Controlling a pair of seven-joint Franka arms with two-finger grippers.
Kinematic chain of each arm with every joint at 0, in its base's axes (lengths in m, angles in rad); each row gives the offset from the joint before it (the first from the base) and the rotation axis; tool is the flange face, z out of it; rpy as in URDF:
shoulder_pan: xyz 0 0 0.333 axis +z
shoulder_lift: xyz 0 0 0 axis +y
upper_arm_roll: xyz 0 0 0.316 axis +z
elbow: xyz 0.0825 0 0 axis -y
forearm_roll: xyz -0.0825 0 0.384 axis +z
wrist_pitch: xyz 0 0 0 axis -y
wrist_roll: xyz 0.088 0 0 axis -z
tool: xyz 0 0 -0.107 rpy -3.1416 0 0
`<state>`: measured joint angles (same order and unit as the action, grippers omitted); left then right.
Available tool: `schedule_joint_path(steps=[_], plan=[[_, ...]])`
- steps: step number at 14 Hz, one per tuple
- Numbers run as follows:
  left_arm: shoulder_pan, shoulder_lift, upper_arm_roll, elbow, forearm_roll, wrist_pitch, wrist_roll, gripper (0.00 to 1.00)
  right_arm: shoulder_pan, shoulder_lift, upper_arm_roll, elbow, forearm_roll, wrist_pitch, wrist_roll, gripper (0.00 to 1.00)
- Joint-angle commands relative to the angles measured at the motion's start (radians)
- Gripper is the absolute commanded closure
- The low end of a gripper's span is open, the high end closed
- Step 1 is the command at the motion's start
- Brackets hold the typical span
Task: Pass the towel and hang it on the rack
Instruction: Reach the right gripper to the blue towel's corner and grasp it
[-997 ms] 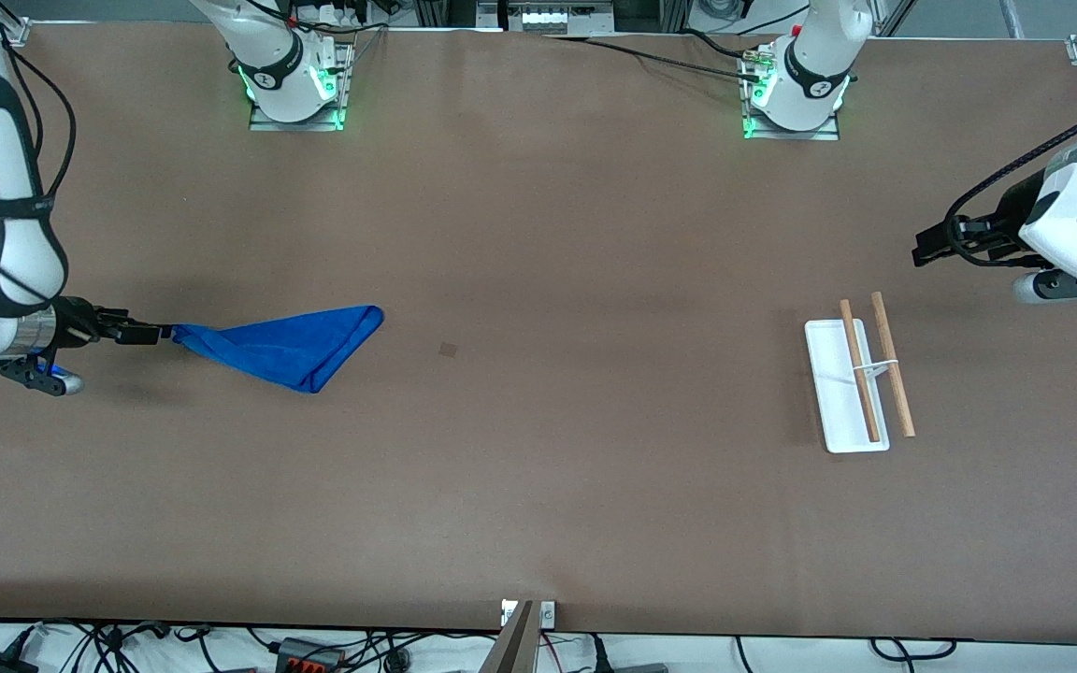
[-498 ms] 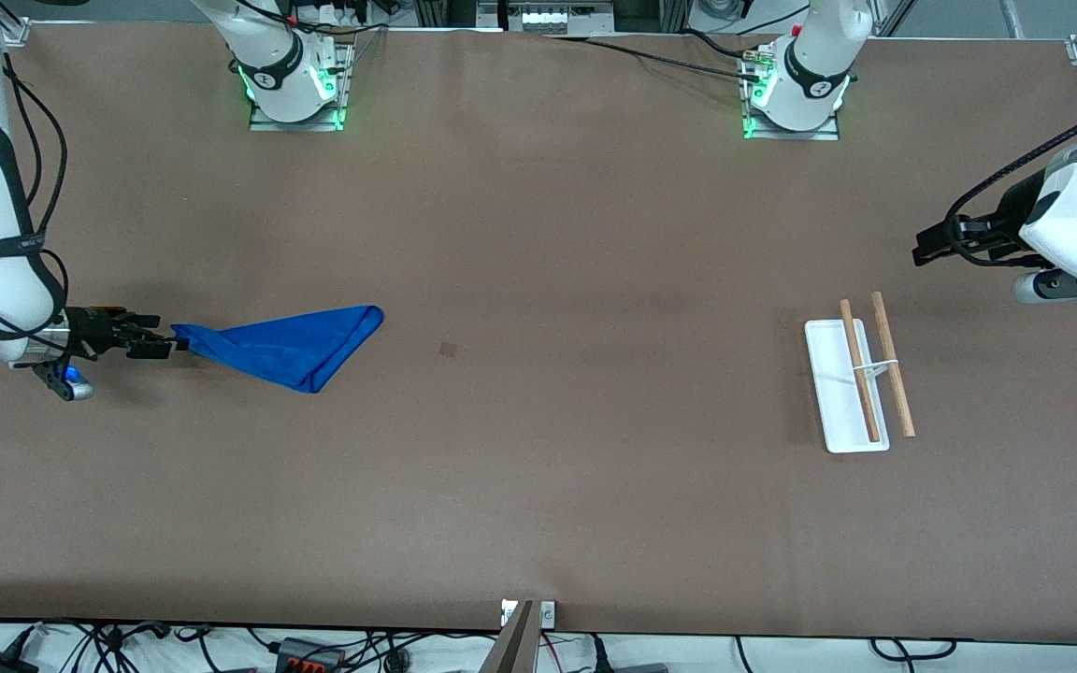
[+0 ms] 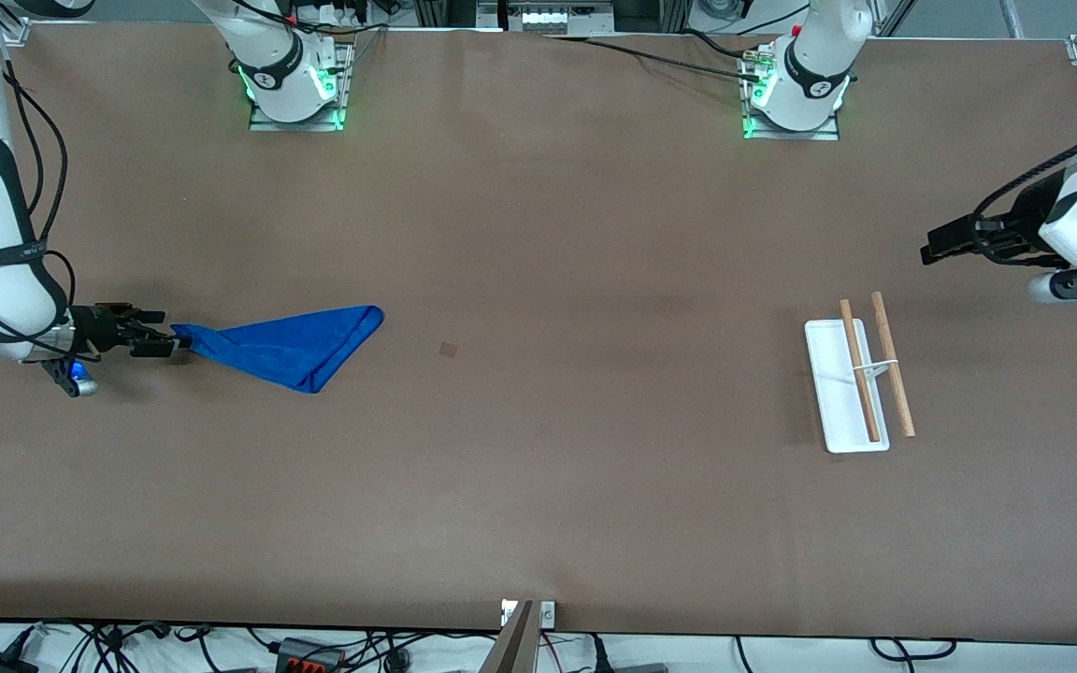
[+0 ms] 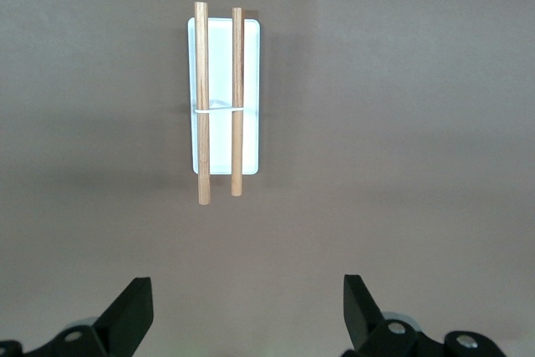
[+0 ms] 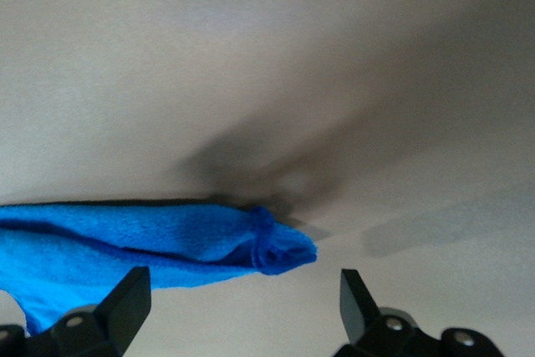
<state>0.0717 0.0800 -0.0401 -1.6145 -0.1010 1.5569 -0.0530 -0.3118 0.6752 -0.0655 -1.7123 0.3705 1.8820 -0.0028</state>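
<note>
While our right gripper [image 3: 163, 344] sits low at the right arm's end of the table with its fingers spread wide on either side of the towel's corner, not yet closed on it, we see the towel [image 3: 291, 346] lying folded on the table [image 3: 538, 486]. Our left gripper [image 3: 933, 250] waits open, holding nothing, above the table near the rack [image 3: 858, 381], which stands at the left arm's end.
</note>
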Motion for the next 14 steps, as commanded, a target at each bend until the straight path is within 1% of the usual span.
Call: schedule_joint_path(steps=[1,6,9,10,11,13,14], plan=[[0.022,0.011,-0.001,0.016,-0.026,-0.017,0.05,0.0,-0.015,0.009,0.013,0.003,0.018,-0.007,0.021,0.0],[0.025,0.011,-0.003,0.018,-0.031,-0.026,0.051,0.0,-0.016,0.023,0.013,0.003,0.022,0.005,0.023,0.0],[0.033,0.017,-0.003,0.018,-0.035,-0.027,0.071,0.0,-0.016,0.035,0.013,0.005,0.047,0.006,0.021,0.0],[0.039,0.018,-0.001,0.018,-0.051,-0.029,0.084,0.0,-0.015,0.035,0.013,0.005,0.047,0.006,0.021,0.02],[0.06,0.024,-0.003,0.018,-0.068,-0.029,0.1,0.0,-0.015,0.035,0.013,0.007,0.047,0.006,0.021,0.14],[0.075,0.032,-0.001,0.018,-0.088,-0.029,0.137,0.0,-0.013,0.044,0.013,0.01,0.048,0.006,0.021,0.28],[0.082,0.032,-0.001,0.018,-0.089,-0.029,0.145,0.0,-0.012,0.044,0.015,0.01,0.048,0.009,0.021,0.33]])
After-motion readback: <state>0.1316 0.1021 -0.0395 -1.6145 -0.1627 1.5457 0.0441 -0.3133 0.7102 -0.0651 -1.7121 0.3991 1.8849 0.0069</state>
